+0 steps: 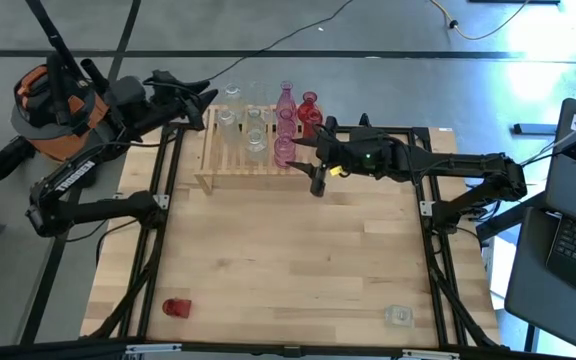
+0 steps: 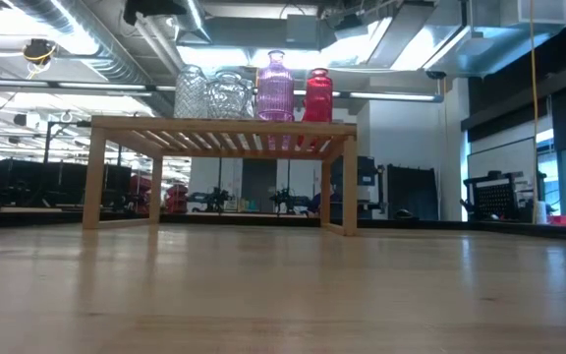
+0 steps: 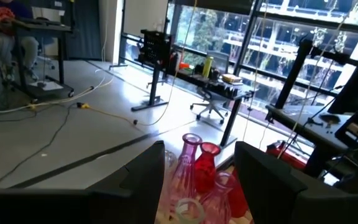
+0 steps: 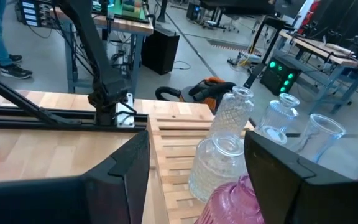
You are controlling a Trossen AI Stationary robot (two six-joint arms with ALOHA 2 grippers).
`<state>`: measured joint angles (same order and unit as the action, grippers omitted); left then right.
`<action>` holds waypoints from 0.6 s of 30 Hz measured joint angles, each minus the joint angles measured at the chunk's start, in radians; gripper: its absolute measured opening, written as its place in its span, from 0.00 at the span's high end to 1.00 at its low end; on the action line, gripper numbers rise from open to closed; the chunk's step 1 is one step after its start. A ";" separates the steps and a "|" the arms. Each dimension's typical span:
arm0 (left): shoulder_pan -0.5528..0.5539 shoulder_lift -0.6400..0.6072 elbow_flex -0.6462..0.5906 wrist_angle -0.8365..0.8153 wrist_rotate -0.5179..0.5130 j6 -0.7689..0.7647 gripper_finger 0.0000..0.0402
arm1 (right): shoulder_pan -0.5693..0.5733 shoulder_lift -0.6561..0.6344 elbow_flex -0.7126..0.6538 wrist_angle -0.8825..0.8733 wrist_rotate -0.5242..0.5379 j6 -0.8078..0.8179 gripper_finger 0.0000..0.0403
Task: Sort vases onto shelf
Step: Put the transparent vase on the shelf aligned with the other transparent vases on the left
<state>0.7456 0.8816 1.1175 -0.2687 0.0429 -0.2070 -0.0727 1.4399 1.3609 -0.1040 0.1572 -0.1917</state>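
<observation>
A: Two vases sit at the near edge of the table [image 1: 298, 260], off the rack: a red one [image 1: 176, 307] near the left corner, a clear one [image 1: 398, 316] near the right. Both well apart from everything else.

B: And the shelf?

A: Wooden shelf [image 1: 230, 172] at the far side, left of centre. Clear vases [image 1: 254, 130] on its left and middle part, pink vases [image 1: 285, 124] next, two red bottles [image 1: 309, 112] at the right end. From table height, a tall pink bottle [image 2: 275, 87] and a red one [image 2: 318, 95] stand upright on the slats beside the clear ones [image 2: 211, 94].

B: Grippers?

A: Right gripper [image 1: 317, 152] hangs at the shelf's right end, just beside the pink vases. Fingers [image 4: 284, 180] spread apart, nothing between them, a pink vase [image 4: 241, 202] and a clear one just ahead. Left gripper [image 1: 206, 97] is raised at the shelf's far left corner, fingers [image 3: 145, 180] parted, holding nothing, looking over pink and red necks.

B: Beyond the table?

A: An orange vacuum [image 1: 53, 110] on the floor, far left.
</observation>
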 joint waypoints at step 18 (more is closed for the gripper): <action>0.000 -0.004 0.000 -0.010 -0.008 0.000 0.53 | 0.027 -0.167 0.154 -0.423 -0.118 -0.050 0.48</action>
<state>0.7455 0.8772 1.1175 -0.2783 0.0347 -0.2073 -0.0459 1.2731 1.5149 -0.5269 0.0390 -0.2414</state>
